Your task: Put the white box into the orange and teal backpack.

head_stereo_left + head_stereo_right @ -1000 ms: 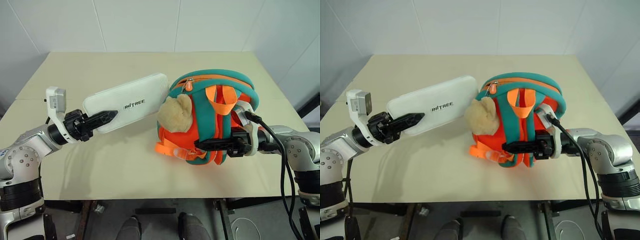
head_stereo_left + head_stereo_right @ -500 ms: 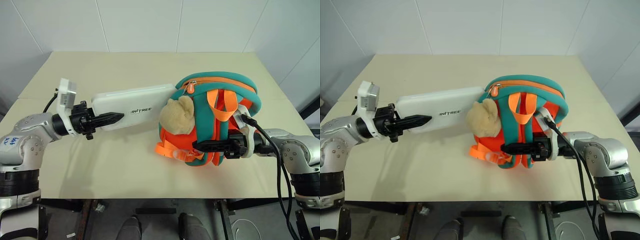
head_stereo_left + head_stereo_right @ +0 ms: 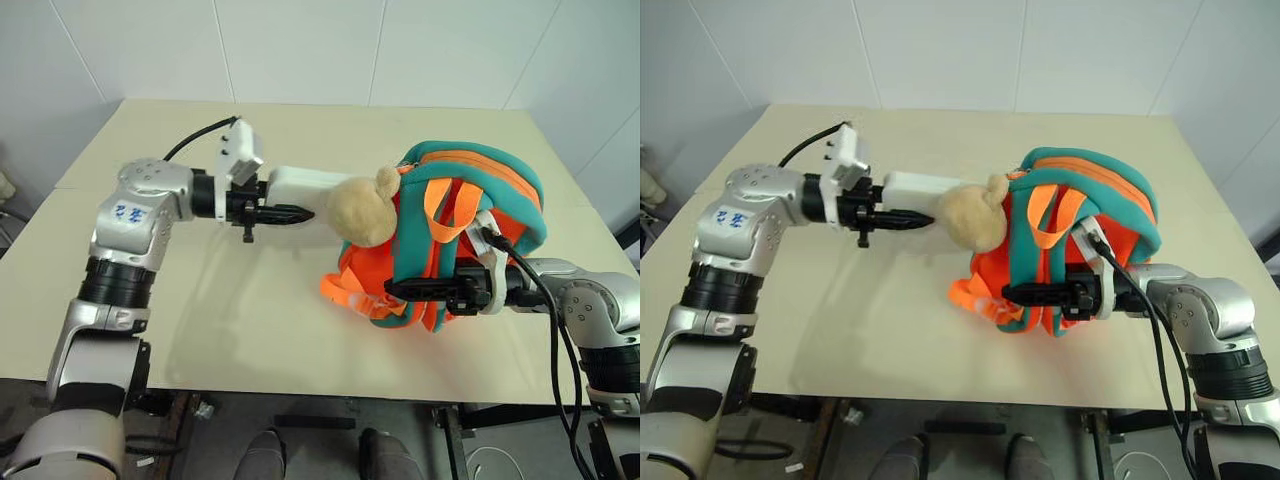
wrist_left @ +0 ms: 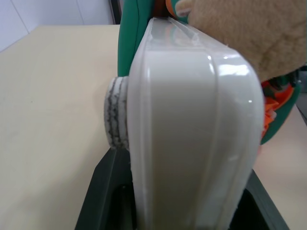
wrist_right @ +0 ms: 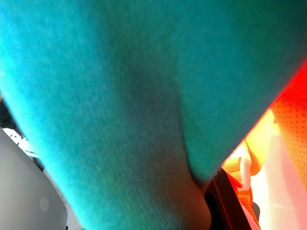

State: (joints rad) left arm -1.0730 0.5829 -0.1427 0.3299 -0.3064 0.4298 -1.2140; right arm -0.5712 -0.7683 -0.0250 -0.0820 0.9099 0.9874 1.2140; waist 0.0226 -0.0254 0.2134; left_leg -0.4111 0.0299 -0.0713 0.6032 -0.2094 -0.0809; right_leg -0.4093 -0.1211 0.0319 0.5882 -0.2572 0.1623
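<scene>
Feeding the white box (image 3: 300, 183) sideways, the left gripper (image 3: 283, 213) is clamped on its near end; the far end sits behind the tan plush toy (image 3: 362, 208), at the orange and teal backpack (image 3: 470, 215). Risk: the rigid, glossy, round-cornered box may snag the soft padded trim. The right gripper (image 3: 432, 289), fingers together, pinches the fabric.

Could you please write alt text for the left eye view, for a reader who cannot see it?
The left gripper holds the white box end-on to the orange and teal backpack, its far end hidden behind the tan plush toy. The right gripper is shut on the backpack's teal trim on the beige table.
</scene>
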